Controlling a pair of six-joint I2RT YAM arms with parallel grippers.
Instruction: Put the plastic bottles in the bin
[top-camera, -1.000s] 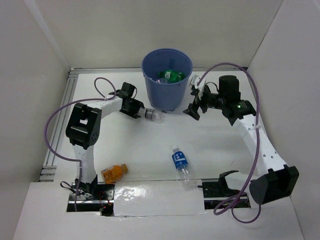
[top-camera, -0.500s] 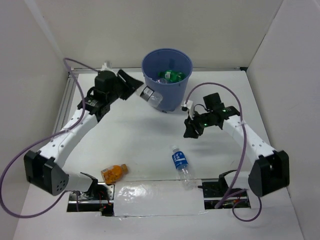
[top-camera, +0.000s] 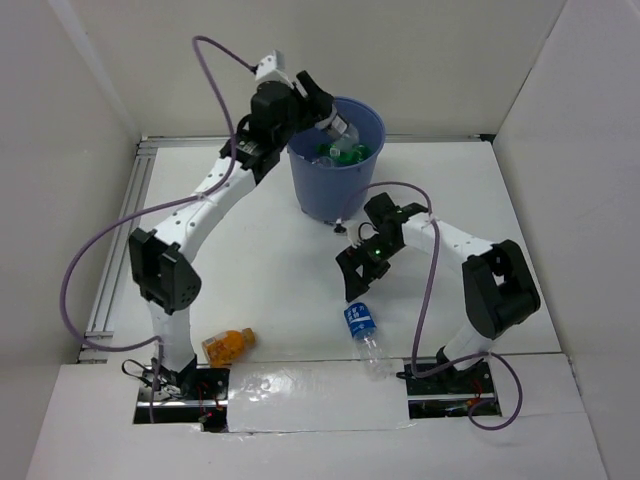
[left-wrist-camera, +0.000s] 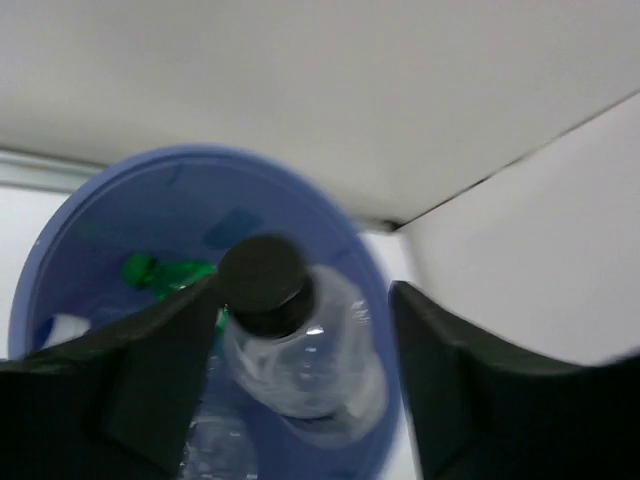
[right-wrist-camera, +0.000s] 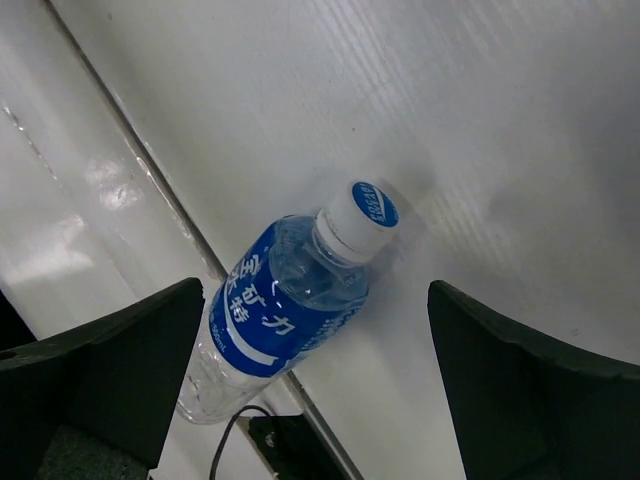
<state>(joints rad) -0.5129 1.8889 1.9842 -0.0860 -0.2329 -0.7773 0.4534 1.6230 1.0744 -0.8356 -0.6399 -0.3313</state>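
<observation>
The left tool (top-camera: 326, 113) is opening and letting go of a clear bottle (left-wrist-camera: 305, 365), dark cap toward the wrist camera. The bottle is dropping, tilted, into the mouth of the bin (top-camera: 318, 196). In the left wrist view the bottle is inside the circle of the rim, with the back wall (top-camera: 420, 60) rising just beyond the bin. Down in the bin lie a green bottle (left-wrist-camera: 167, 272) and at least 1 more clear one, too blurred to count.

The right tool (top-camera: 356, 279) is spread wide and holds nothing. It hovers over the table (top-camera: 270, 270) in front of the bin, near the capped end of the blue-labelled bottle (right-wrist-camera: 288, 308). That bottle lies on its side, cap toward the bin. Its base crosses the seam onto the glossy strip (top-camera: 320, 390) along the table's near edge. Both fingers (right-wrist-camera: 120, 355) stand well apart from it, 1 on each side.

An orange bottle (top-camera: 228, 344) lies near the left arm's base, also close to the near edge. Bare table lies between these 2 bottles and on both sides of the bin.
</observation>
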